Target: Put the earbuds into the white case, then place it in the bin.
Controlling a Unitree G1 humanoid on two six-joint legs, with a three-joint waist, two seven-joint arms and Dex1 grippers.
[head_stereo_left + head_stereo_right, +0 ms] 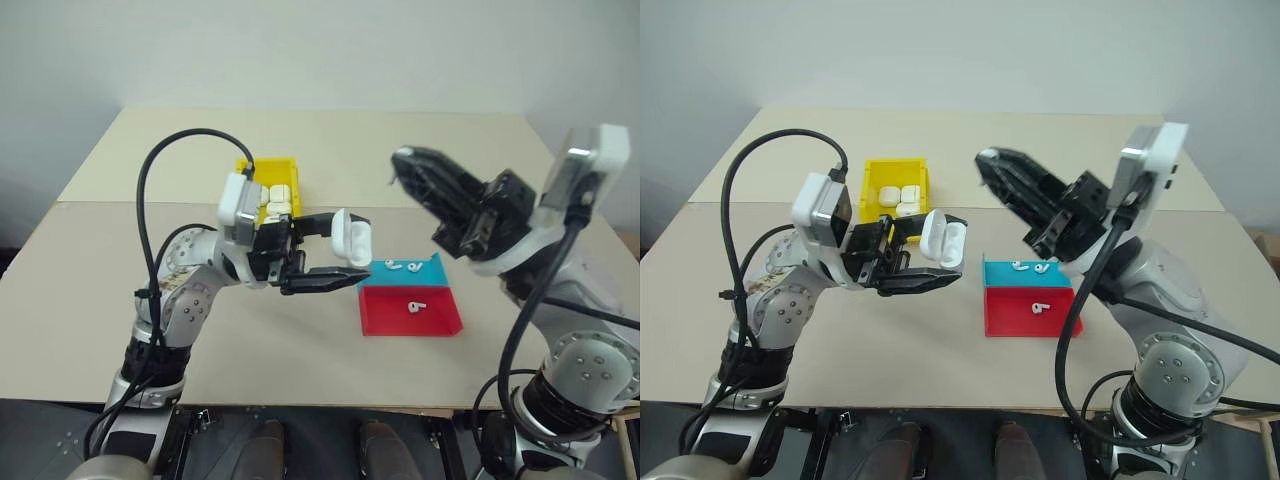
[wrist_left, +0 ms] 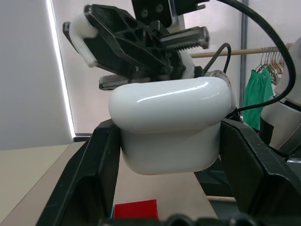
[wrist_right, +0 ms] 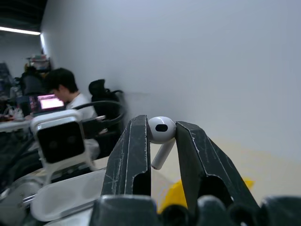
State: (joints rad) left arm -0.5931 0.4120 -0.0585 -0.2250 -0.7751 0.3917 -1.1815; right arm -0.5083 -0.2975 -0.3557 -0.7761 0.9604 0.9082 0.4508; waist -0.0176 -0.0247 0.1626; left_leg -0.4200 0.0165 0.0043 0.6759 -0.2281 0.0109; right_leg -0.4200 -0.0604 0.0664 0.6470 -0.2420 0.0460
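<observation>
Left tool (image 1: 335,252): level, clamping white case (image 1: 353,238), lid open | right tool (image 3: 162,141): raised, pinching earbud (image 3: 161,132)

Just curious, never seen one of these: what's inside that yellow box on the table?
The yellow bin holds several small white cases. Its near end is covered by the left gripper and arm, so anything there is hidden.

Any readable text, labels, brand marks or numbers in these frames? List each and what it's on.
None readable.
Smooth white plastic charging case in the left gripper: plain.
Small glossy white earbud in the right gripper: plain.
Yellow bin, blue tray, red tray: unmarked.
Background lit screen: too blurred.
</observation>
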